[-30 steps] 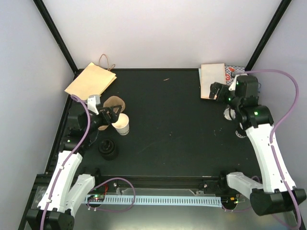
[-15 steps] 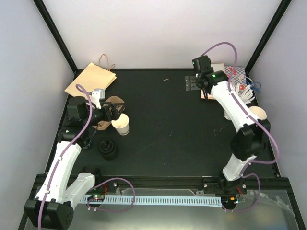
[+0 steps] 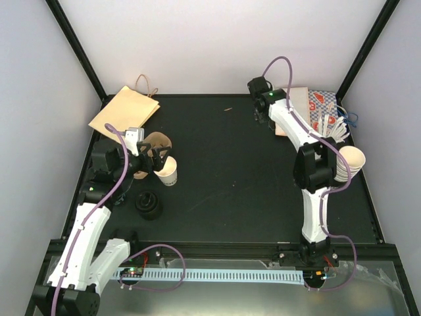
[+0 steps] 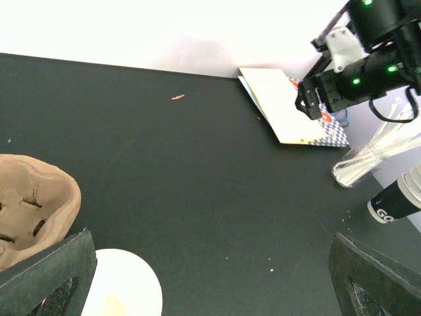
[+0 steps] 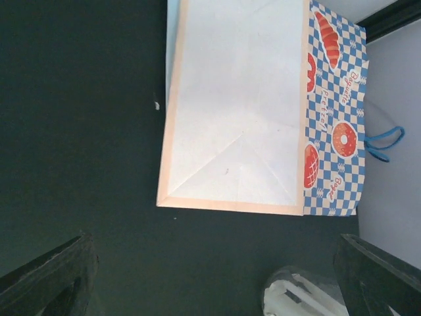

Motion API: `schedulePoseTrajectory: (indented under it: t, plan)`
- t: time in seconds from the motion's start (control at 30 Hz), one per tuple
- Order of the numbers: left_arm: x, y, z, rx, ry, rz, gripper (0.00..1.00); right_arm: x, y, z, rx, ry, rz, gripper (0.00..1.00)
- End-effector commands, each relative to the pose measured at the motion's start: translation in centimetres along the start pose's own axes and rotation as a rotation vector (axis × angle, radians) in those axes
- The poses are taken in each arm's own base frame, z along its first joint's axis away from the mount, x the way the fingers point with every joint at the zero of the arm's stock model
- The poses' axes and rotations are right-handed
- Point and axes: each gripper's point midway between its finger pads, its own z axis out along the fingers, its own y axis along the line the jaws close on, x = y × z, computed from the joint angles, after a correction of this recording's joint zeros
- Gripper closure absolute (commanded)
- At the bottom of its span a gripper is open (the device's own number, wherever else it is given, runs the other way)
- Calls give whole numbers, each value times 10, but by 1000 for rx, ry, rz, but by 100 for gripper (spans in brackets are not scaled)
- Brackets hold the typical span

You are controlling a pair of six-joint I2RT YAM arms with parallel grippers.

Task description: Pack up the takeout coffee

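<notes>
Left wrist — left fingers (image 4: 49, 276) wide, cup (image 4: 122, 286) perhaps between; right fingers (image 5: 46, 276) wide near bag (image 5: 237, 99).

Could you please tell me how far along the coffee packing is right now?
Done: nothing visibly. The white cup stands uncovered on the table, with the black lid apart from it. In hand: nothing; the left gripper is open by the cup, the right gripper open by the flat paper bag. Left: likely lidding the cup and bagging it.

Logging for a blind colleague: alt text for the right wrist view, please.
A flat white paper bag with a blue checkered pastry-print edge lies on the black table beneath the open right gripper. Straws show at the bottom edge.
</notes>
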Motion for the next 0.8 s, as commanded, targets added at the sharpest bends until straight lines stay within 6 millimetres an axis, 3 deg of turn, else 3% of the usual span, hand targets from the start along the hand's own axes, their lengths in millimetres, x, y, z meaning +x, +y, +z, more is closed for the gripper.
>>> schedulePoseTrajectory:
  t: [0.0, 0.4, 0.77]
  plan:
    - [-2, 0, -1, -13, -6, 34, 1, 6, -11, 24, 157, 49, -75, 0]
    - [-2, 0, -2, -20, -7, 48, 1, 22, -4, 85, 250, 111, -146, 0]
    - [-1, 1, 1, -18, -2, 41, 1, 40, 16, 121, 273, 148, -239, 1]
